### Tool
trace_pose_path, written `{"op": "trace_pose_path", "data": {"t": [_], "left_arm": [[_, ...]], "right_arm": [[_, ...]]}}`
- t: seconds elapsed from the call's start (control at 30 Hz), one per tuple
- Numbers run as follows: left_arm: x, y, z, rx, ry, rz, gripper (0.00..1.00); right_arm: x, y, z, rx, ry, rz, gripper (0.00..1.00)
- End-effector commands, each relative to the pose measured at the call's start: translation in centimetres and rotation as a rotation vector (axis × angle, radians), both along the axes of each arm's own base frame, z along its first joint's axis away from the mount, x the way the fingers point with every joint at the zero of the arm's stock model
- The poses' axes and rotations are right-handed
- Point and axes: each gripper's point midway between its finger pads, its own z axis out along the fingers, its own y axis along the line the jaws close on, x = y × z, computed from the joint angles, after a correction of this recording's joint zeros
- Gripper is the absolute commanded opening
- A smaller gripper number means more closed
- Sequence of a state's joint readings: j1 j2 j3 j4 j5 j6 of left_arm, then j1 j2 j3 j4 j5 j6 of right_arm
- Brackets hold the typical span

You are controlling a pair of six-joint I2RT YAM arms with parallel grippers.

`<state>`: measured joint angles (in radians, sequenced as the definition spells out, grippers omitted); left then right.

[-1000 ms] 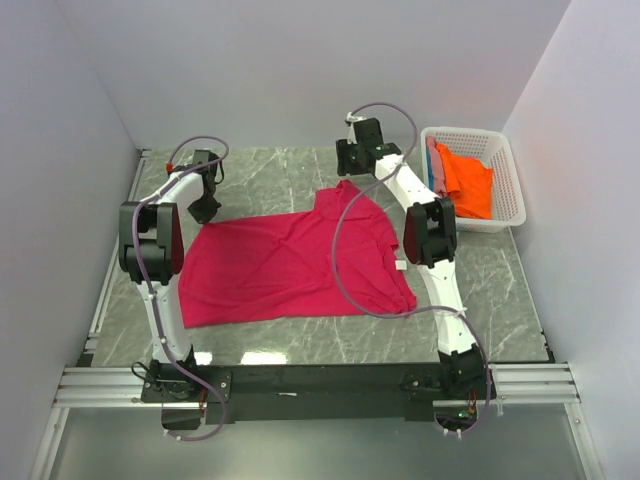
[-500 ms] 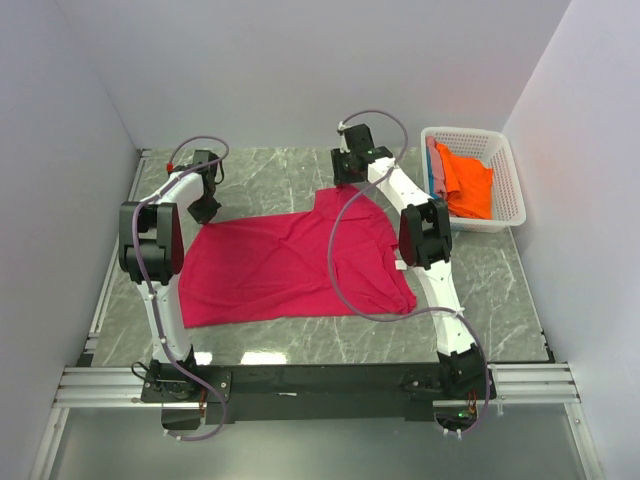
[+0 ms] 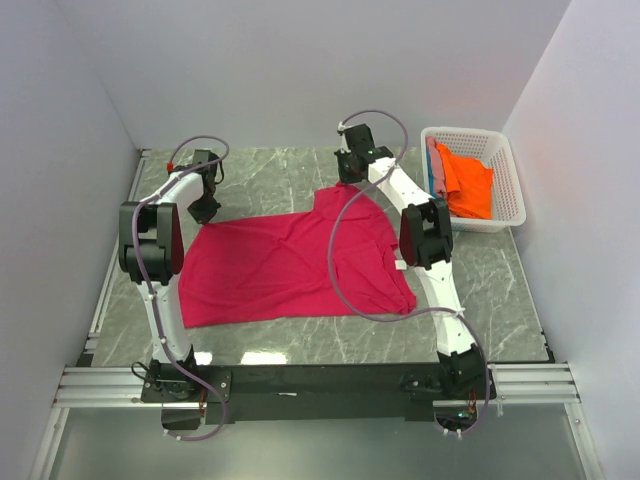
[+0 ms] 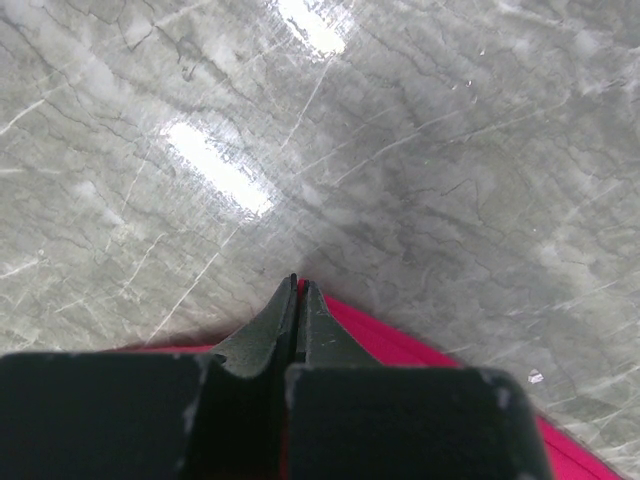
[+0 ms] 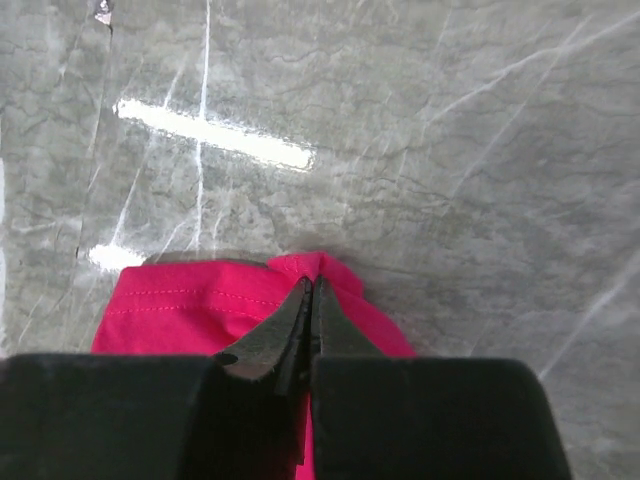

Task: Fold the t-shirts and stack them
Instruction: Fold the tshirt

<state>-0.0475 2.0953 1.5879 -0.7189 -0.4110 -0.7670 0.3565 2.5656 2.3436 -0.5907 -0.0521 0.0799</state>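
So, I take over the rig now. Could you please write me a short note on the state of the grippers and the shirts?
Left gripper: shut on the far left corner of the crimson shirt.
Right gripper: shut on the same shirt's far edge.
It lies spread on the table, not folded. The orange shirt, pink shirt and blue-teal shirt lie in the basket.
Done: no fold, no stack.
Left: all the shirts.

Overhead view from high behind, wrist views close, looking down, sharing crimson-pink t-shirt (image 3: 290,265)
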Motion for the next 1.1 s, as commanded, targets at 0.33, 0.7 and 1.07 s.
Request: {"op": "trace_pose_path", "data": {"t": [0.33,0.7,1.07], "left_arm": [[1.3,0.9,6.9,0.046,-0.152,0.013,0.01],[1.5,1.1,6.7,0.057,-0.158,0.021,0.01],[2.3,-0.9,6.8,0.016,-0.327,-0.138,0.01]], "right_arm": [[0.1,-2.6,16.2,-0.059,-0.338,0.015,0.0],[-0.7,-3.2,15.7,-0.098,-0.329,0.032,0.0],[-4.5,-1.6,13.6,-0.033,-0.283,0.135,0.0]]}}
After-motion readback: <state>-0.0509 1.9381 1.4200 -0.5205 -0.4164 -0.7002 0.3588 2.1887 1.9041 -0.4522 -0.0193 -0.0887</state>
